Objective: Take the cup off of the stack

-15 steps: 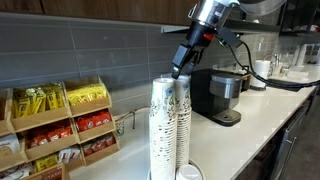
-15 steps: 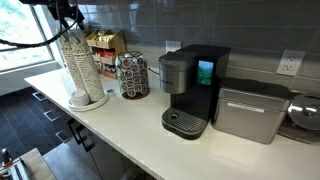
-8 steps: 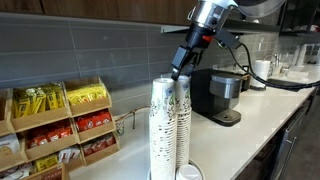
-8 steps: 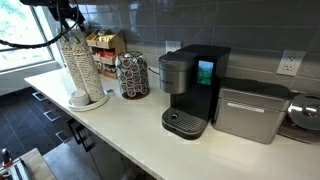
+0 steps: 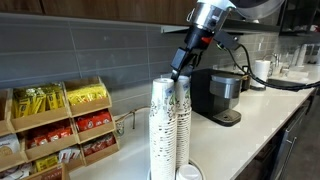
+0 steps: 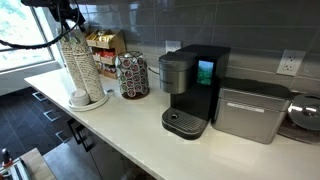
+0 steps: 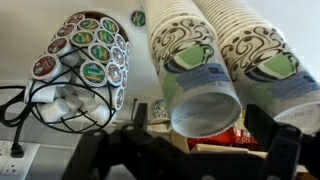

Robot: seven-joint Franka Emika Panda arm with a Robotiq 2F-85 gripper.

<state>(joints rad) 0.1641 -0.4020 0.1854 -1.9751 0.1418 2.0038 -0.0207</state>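
Observation:
Two tall stacks of patterned paper cups [image 5: 170, 125] stand side by side on the counter and show in both exterior views [image 6: 75, 65]. My gripper [image 5: 180, 70] hangs just above the stack tops, by the window in an exterior view [image 6: 68, 25]. In the wrist view the end cup of the nearer stack [image 7: 205, 105] sits between my two dark fingers. My gripper [image 7: 200, 140] is open, with its fingers wide on either side of that cup and not pressing it. The second stack [image 7: 262, 50] lies beside it.
A wire carousel of coffee pods [image 6: 132, 75] stands beside the stacks and also shows in the wrist view [image 7: 85, 60]. A black coffee machine [image 6: 190, 90] and a silver appliance [image 6: 248, 112] stand further along. A wooden snack rack [image 5: 60, 125] lines the wall. White lids [image 6: 80, 98] lie at the stack base.

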